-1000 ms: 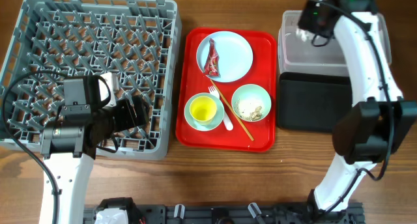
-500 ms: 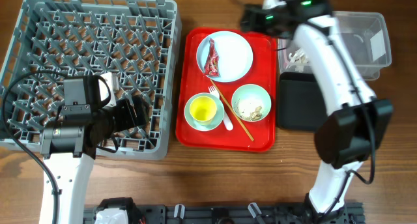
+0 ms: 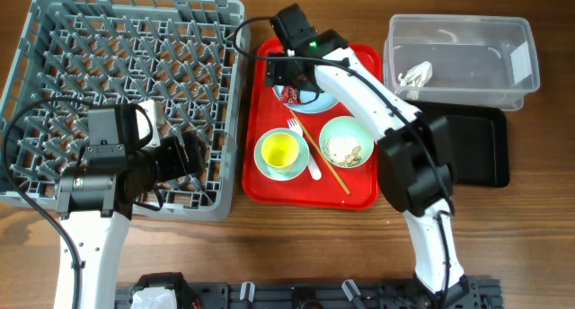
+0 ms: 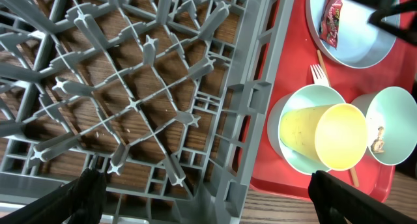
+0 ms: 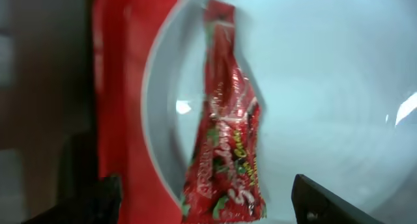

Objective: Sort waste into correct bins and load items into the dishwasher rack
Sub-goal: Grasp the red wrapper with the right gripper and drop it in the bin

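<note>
My right gripper [image 3: 289, 77] hangs open over the left side of the round white plate [image 3: 325, 68], just above the red snack wrapper [image 5: 228, 152], which lies between its fingers [image 5: 212, 204] untouched. The white scrap [image 3: 415, 74] lies in the clear tub [image 3: 467, 30]. The black tray [image 3: 472, 147] sits in front of the tub. One green-blue bowl holds the yellow cup [image 3: 279, 151]. The other bowl [image 3: 347, 143] holds rice crumbs. The fork [image 3: 305, 152] and chopsticks [image 3: 325, 158] lie between them. My left gripper [image 3: 184, 156] is open and empty over the grey rack's [image 3: 126, 39] front right corner.
The red serving tray [image 3: 359, 192] carries the plate and both bowls, right beside the rack. In the left wrist view the rack's wall [image 4: 251, 120] runs between my open fingers [image 4: 208, 198], and the cup [image 4: 326, 134] is at the right. My right arm stretches across the tray.
My right arm has swung from the clear tub at the far right across to the plate and now hovers over the wrapper. The left arm has not moved.
</note>
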`<state>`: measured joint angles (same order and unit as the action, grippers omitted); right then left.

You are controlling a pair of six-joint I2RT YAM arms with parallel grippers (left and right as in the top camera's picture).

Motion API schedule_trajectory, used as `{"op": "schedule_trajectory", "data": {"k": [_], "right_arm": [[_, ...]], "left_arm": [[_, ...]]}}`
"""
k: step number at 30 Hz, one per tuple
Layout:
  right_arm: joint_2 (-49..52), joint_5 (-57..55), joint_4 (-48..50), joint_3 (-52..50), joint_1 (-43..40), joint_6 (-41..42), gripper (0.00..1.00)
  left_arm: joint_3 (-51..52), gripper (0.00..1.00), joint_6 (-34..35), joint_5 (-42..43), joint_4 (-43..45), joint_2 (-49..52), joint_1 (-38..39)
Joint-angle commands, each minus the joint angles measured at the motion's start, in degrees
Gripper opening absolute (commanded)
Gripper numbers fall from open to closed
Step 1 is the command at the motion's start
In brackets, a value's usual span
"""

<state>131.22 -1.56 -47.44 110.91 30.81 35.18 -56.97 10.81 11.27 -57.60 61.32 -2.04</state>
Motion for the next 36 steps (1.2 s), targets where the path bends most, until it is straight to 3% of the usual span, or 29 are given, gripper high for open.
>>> {"op": "schedule_trajectory", "data": {"k": [1,6,12,16,24,31,32,33,34,36], "right_arm": [[3.7,-3.1,0.3,-0.4,-0.3,4.3,0.77],[6.3,-4.2,0.3,-0.4,-0.4,7.0,0.63],[6.1,-4.0,-0.9,-0.3,-0.6,6.8,0.16],[3.3,-4.1,-3.8,0.5,-3.2,5.5,0.04],[-11.9,-4.0,-7.7,0.6,-15.1,-3.8,0.04],[-16.3,-6.2,-13.9,-0.7,-28.8,-1.3,0.08],[-16.3,-6.2,-14.3,-0.8,-30.1,-0.4,0.15],[-16.2,-6.0,-14.3,-0.8,-31.3,-0.5,0.30],[-16.3,-5.7,-13.8,-0.7,-32.2,-0.7,0.39],[-16.6,-4.2,-13.4,-0.3,-33.1,-1.8,0.43]], "left_arm": [[-1.1,1.00,0.3,0.9,0.1,0.1,-0.2],[-1.1,1.00,0.3,0.9,0.1,0.1,-0.2],[-1.1,1.00,0.3,0.9,0.1,0.1,-0.2],[-1.1,1.00,0.3,0.9,0.1,0.1,-0.2],[-1.1,1.00,0.3,0.9,0.1,0.1,-0.2],[-1.1,1.00,0.3,0.9,0.1,0.1,-0.2],[-1.1,1.00,0.3,0.9,0.1,0.1,-0.2],[-1.1,1.00,0.3,0.9,0.1,0.1,-0.2],[-1.1,1.00,0.3,0.9,0.1,0.1,-0.2],[-1.1,1.00,0.3,0.9,0.1,0.1,-0.2]]}}
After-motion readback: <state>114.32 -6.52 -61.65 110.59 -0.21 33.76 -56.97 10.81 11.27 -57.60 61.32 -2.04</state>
